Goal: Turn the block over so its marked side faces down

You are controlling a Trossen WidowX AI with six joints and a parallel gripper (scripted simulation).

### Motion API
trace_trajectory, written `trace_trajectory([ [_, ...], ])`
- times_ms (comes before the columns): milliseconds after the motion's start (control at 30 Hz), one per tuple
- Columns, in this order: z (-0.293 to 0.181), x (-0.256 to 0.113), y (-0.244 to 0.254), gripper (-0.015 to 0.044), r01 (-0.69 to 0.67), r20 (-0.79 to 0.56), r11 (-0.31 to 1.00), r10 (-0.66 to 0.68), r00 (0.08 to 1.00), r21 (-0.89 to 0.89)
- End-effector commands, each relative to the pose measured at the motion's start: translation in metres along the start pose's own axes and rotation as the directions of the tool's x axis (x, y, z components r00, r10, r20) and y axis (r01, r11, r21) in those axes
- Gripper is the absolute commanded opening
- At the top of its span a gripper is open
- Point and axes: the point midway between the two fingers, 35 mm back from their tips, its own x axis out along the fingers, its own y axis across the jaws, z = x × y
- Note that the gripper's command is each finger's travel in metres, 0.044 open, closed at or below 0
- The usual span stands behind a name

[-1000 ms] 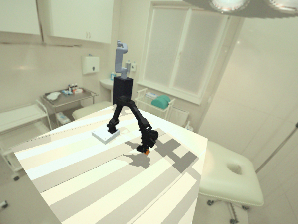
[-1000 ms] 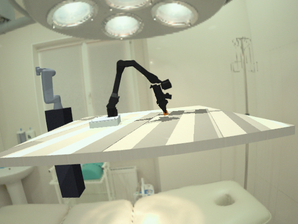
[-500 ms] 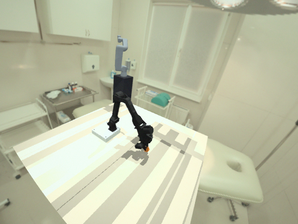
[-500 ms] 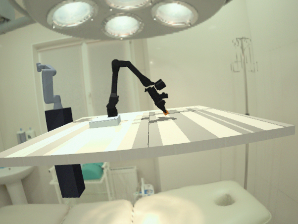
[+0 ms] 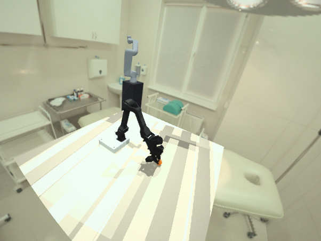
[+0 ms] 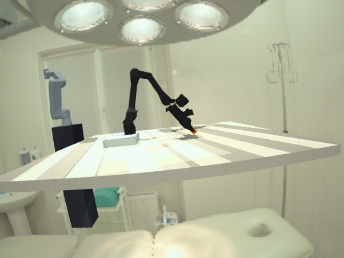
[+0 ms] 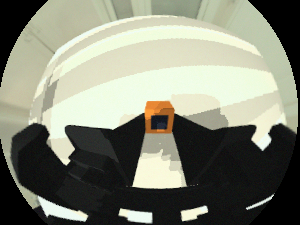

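An orange block point(image 5: 160, 162) point(image 6: 194, 131) point(image 7: 159, 106) is held between the fingertips of my gripper point(image 5: 158, 161) point(image 6: 193, 130) point(image 7: 158, 116), which is shut on it. A dark square mark point(image 7: 159, 122) on one side of the block faces back toward the wrist camera and the gripper. The arm slants down and outward, and the block is tilted with it. The block is low over the table point(image 5: 106, 200) point(image 6: 171, 173), seemingly a little above it; whether a lower edge touches cannot be told. Its far side and underside are hidden in the wrist view.
The arm's pale base plate point(image 5: 114, 147) point(image 6: 121, 141) sits on the table behind the gripper. A grey-blue arm point(image 5: 128, 62) point(image 6: 55, 98) on a dark pedestal point(image 5: 131, 93) point(image 6: 67, 135) stands beyond the table's edge. The gripper's shadow falls on the table near the block.
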Motion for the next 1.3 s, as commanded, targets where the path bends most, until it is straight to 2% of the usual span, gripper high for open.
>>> trace_trajectory([
  [0,-0.003,0.006,-0.001,0.0000,0.005,0.058,1.000,-0.005,0.998,-0.006],
  [367,-0.010,0.014,-0.001,0.0000,0.005,0.218,1.000,-0.004,0.976,-0.006],
  [767,-0.018,0.004,-0.001,0.0000,0.007,0.384,1.000,-0.004,0.923,-0.007],
  [1267,-0.017,0.001,-0.001,0.0000,0.007,0.413,1.000,-0.003,0.911,-0.006],
])
